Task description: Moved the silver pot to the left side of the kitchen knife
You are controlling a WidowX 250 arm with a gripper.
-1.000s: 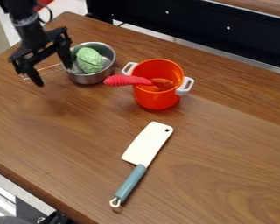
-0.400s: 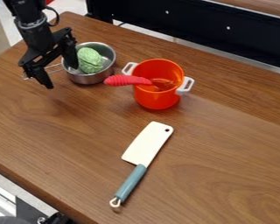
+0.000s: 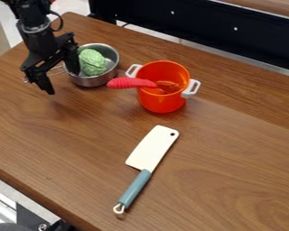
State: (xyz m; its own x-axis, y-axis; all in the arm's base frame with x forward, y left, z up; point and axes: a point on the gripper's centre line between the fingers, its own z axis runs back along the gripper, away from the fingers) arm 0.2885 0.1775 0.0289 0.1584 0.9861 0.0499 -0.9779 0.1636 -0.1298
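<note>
- The black gripper [image 3: 63,83] hangs at the far left of the wooden table [image 3: 225,180], its two fingers spread wide, pointing down, and holding nothing.
- One finger is left of the silver saucepan [image 3: 94,81], over the table; the other overlaps the saucepan's left rim in the view, and whether it touches cannot be told.
- The saucepan stands upright at the far left, its thin wire handle [image 3: 58,67] pointing left, partly behind the gripper.
- A green toy cabbage [image 3: 92,62] sits inside the saucepan.
- Just right of the saucepan stands an orange pot [image 3: 160,101] with white side handles; a red-handled utensil [image 3: 128,83] leans in it, its grip sticking out over the left rim.
- The cleaver [image 3: 151,148] lies flat, well apart from the saucepan, nearer and to the right, its cream blade toward the far side and its blue-gray handle pointing near and left.
</note>
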